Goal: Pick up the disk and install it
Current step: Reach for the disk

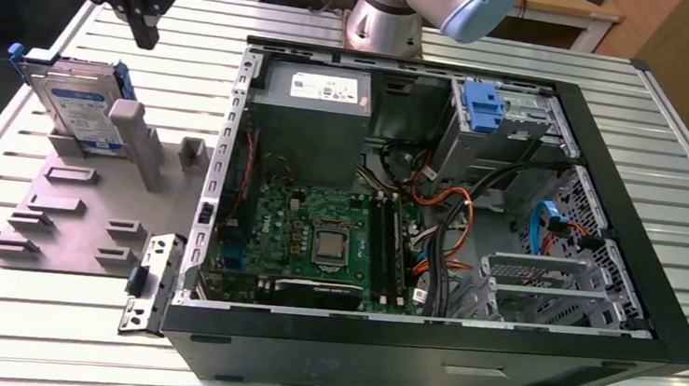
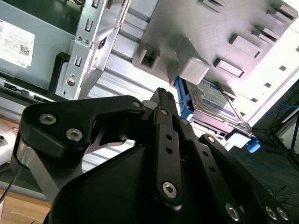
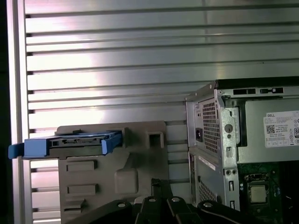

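The disk stands on edge in a slot of a grey holder at the exterior view's left, silver with a white-and-blue label and a blue carrier around it. My gripper hangs above and just behind the disk, apart from it, its black fingers shut together with nothing between them. In the first wrist view the disk appears edge-on as a blue bar past my gripper. In the second wrist view the disk lies beyond my gripper.
An open computer case lies on the slatted metal table, with the motherboard, power supply and cables exposed. A drive bay with a blue clip sits at its far corner. The arm's base stands behind the case.
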### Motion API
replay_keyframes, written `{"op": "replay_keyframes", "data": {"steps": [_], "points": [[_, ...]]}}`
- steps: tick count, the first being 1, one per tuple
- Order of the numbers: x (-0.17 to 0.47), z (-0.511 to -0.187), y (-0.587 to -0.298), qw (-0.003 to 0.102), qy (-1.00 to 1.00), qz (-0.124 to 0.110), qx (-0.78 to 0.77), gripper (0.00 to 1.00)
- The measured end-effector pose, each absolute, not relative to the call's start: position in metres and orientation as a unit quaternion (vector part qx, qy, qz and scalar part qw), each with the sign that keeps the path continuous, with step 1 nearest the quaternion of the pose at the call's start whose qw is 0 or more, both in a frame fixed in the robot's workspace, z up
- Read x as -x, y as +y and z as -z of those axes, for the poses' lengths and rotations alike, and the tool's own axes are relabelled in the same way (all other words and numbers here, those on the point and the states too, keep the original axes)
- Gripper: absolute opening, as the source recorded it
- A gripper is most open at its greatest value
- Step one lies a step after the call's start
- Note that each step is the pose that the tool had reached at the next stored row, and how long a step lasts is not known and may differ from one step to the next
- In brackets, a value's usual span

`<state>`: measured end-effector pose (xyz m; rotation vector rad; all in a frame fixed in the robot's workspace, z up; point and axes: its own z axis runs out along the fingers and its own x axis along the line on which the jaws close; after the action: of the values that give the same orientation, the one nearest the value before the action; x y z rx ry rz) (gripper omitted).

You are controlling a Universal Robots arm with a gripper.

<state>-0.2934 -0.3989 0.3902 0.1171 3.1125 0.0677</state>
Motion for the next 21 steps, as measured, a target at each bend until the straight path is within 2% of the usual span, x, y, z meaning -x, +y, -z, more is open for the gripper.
{"op": "replay_keyframes", "data": {"steps": [21], "points": [[0.333, -0.379, -0.398, 0.013, 0.999, -0.019, -0.037, 0.11]]}}
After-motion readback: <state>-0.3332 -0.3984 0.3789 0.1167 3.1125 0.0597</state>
